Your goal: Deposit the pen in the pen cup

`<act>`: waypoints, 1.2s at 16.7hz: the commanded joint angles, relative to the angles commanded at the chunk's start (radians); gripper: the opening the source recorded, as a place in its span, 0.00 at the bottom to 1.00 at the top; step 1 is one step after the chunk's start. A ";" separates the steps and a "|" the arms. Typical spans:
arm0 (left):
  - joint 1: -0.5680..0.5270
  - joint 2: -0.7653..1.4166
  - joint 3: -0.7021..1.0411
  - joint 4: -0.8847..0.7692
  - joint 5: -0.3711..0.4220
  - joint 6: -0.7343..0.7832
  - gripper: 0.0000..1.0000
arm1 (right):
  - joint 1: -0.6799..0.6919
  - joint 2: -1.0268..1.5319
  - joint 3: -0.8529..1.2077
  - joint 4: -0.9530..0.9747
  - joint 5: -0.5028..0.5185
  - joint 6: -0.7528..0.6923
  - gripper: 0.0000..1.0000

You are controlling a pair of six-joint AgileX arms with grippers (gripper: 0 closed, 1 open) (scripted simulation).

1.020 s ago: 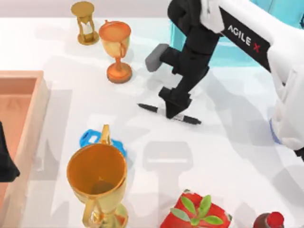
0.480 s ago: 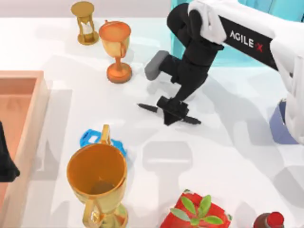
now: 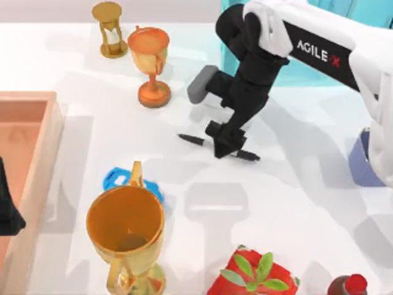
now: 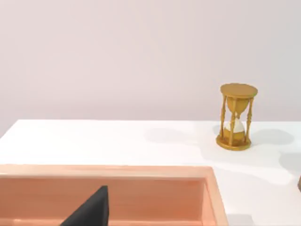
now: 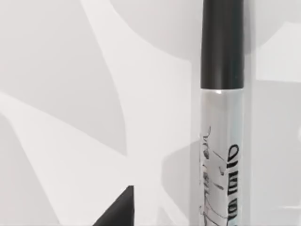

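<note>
The pen (image 3: 190,139), black with a pale printed band, lies flat on the white table near the middle. My right gripper (image 3: 224,147) hangs directly over its middle, pointing down, and covers the band from above. In the right wrist view the pen (image 5: 222,117) lies close below, and one dark fingertip (image 5: 117,212) stands apart from it; the gripper looks open. The periwinkle pen cup (image 3: 363,166) sits at the right edge, partly hidden behind my right arm. My left gripper (image 3: 7,212) is parked at the left edge over the wooden tray.
A large gold trophy (image 3: 126,230) stands front left with a blue object (image 3: 113,179) behind it. A smaller trophy (image 3: 150,64) and an hourglass (image 3: 109,27) stand at the back. A wooden tray (image 3: 37,160) is on the left, and a red plant pot (image 3: 255,273) and a bottle (image 3: 350,286) are at the front.
My right gripper has turned about its wrist and shifted slightly over the pen. The pen has stayed where it lay. The left arm has not moved.
</note>
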 joint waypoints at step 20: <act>0.000 0.000 0.000 0.000 0.000 0.000 1.00 | -0.004 -0.089 -0.013 -0.004 0.021 0.000 0.00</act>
